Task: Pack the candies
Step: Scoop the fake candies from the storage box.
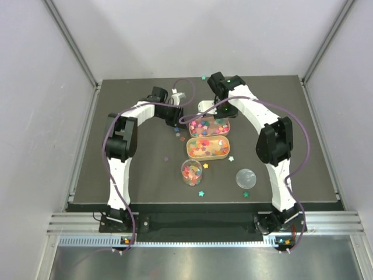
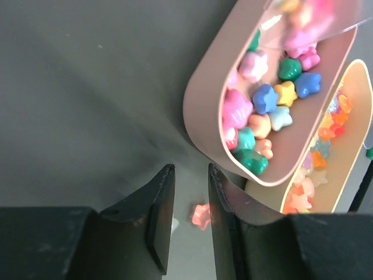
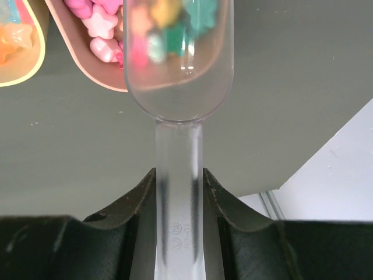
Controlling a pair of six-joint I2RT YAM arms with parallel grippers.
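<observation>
- Right arm stretched over the far tray, right pincer [image 3: 179, 175] clamped on the scoop [image 3: 178, 76] handle.
- The empty scoop sits just ahead of the fingers, above the pink tray [image 3: 81, 64].
- Left pincer [image 2: 191, 175] low over the table [image 2: 87, 87], jaws slightly parted, empty.
- Loose pink star [image 2: 201, 215] lies below the gap.

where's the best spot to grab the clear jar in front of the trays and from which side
Grip the jar across its round side wall, below the open rim, coming in level from the left arm's side. It stands upright and holds candies, so tilting could spill them; the nearer tray crowds its far side.
</observation>
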